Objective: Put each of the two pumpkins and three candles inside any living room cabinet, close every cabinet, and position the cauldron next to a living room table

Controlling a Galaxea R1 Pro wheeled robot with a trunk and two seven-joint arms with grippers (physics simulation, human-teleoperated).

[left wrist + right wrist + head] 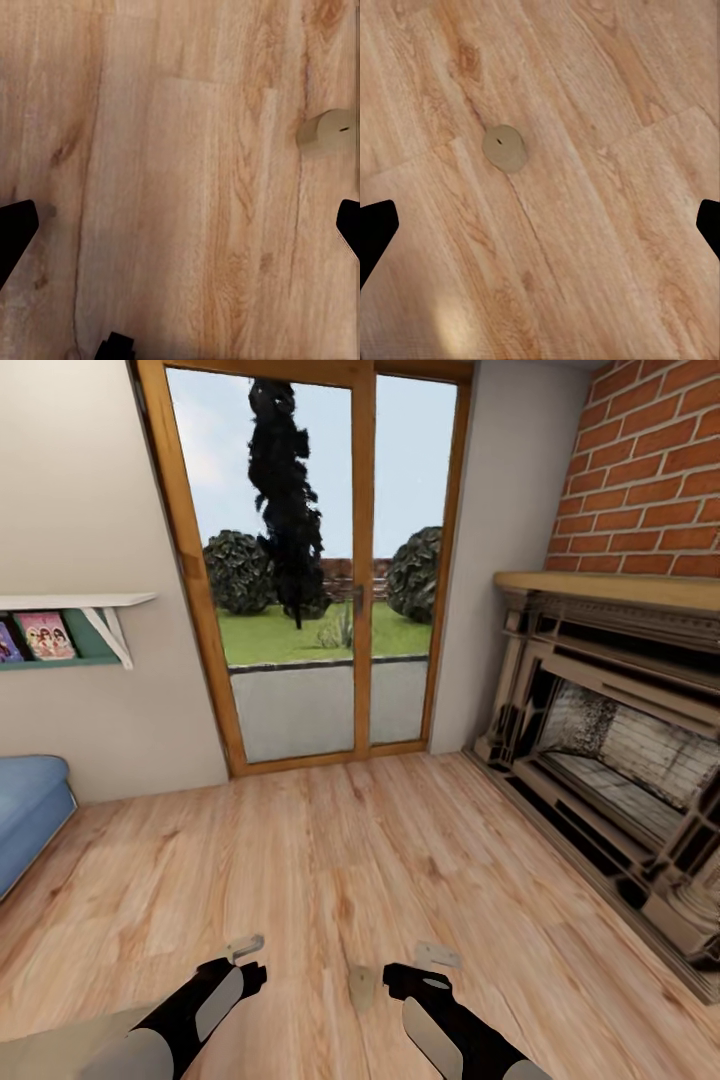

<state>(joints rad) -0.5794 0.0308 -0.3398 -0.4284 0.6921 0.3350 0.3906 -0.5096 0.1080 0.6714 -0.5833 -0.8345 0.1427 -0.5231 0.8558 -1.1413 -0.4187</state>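
One cream-beige candle rests on the wood floor just ahead of my arms, between the grippers. My left gripper is open above bare planks, with the candle off to one side of its fingers. The right gripper is open too and hangs over the floor, the candle seen end-on ahead of its fingers. Pumpkins, cauldron, cabinet and table are out of view.
Glazed wooden doors stand straight ahead. The ornate fireplace surround under the brick chimney lines the right side. A blue sofa corner and a wall shelf with books are at the left.
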